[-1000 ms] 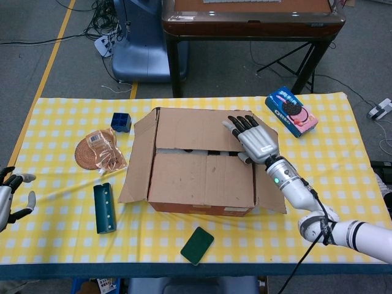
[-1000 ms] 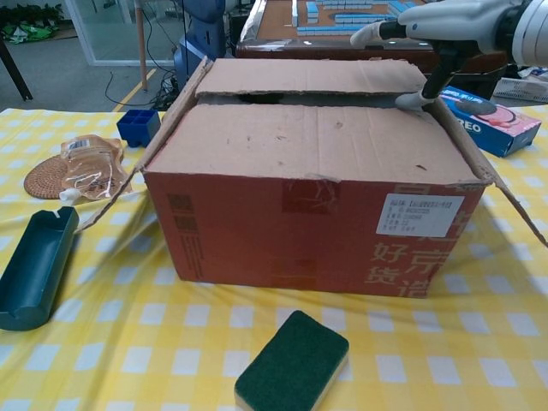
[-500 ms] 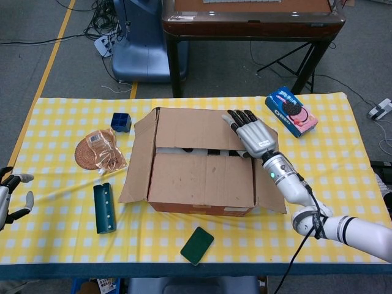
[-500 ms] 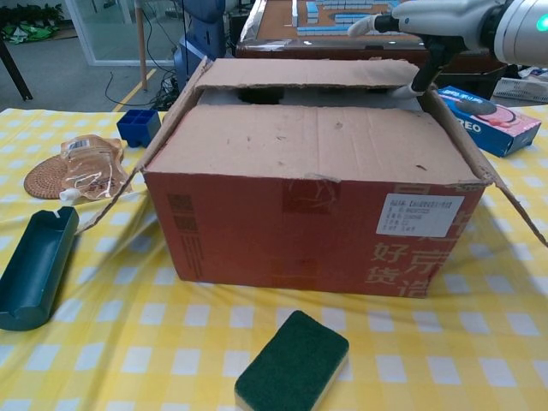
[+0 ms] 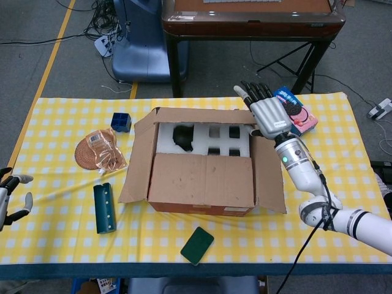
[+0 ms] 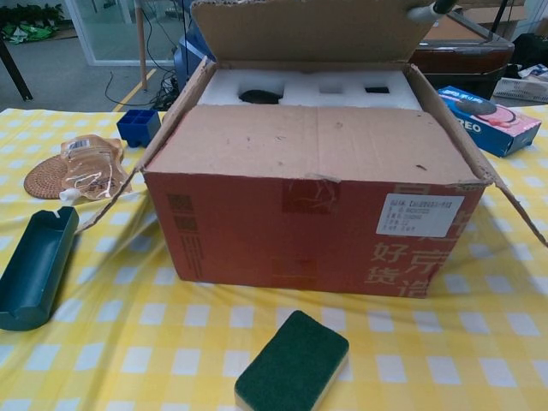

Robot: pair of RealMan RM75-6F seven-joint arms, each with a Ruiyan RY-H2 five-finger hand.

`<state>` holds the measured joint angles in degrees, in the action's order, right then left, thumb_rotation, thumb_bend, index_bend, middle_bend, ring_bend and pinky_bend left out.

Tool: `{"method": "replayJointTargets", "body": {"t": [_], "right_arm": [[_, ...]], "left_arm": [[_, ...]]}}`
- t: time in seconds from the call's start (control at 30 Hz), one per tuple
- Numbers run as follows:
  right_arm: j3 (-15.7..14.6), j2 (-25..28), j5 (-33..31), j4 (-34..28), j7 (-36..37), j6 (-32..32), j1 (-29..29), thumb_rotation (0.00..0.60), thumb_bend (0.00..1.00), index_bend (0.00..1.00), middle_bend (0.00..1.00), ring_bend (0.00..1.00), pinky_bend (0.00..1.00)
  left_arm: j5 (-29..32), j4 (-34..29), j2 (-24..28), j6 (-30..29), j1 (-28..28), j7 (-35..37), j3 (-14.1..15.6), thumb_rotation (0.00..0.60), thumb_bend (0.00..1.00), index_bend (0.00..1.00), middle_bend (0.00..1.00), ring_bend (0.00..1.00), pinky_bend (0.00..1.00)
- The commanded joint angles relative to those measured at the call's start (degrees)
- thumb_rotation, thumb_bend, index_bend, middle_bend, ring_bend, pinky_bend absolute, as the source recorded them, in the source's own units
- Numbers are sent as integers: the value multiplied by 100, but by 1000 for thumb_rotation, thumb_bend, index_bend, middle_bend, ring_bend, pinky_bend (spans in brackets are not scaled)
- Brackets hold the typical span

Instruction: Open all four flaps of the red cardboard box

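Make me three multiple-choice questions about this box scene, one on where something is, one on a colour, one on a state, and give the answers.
1. Where is the green sponge?
A. in front of the red cardboard box
B. inside it
C. on its top

2. What colour is the foam insert?
A. black
B. white
C. yellow

3. Which flap is closed?
A. far flap
B. near flap
C. left side flap

Answers: 1 A, it lies on the tablecloth before the box. 2 B, white foam shows in the opening. 3 B, it lies flat over the box while the right hand is by the raised far flap.
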<state>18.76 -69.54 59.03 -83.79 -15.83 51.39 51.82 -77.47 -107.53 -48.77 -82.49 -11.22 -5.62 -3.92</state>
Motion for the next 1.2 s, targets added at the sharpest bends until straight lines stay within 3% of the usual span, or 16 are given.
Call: {"method": "replayJointTargets", "body": {"t": [0.03,0.4,0.93,1.07,1.2], "right_arm": [[83,38,-97,98,-6,-39,82,600,312,0,0,0,35],[239,-294,-667,1058,-243,-454,593,600,312,0,0,0,35],[292,-1401,-1357,3125,-412,-1067,1319,600,312,0,0,0,35],[329,-1470,-1371,3293,-371,-1077,1367,600,313,0,0,0,35],[325,-1264,-1203,3045,-300,-922,1271,600,312,0,0,0,34]], "left_arm": [[-31,-28,20,-9,20,-24,-1,422,542,398,360,145,0],[-230,-166,98,-122,144,-83,18,422,542,397,360,145,0],[-294,-187,240,-188,309,30,22,422,542,397,360,145,0],[-291,-165,262,-160,338,65,37,422,542,398,360,145,0],[-267,-116,260,-116,340,117,24,423,542,397,360,145,0]]}}
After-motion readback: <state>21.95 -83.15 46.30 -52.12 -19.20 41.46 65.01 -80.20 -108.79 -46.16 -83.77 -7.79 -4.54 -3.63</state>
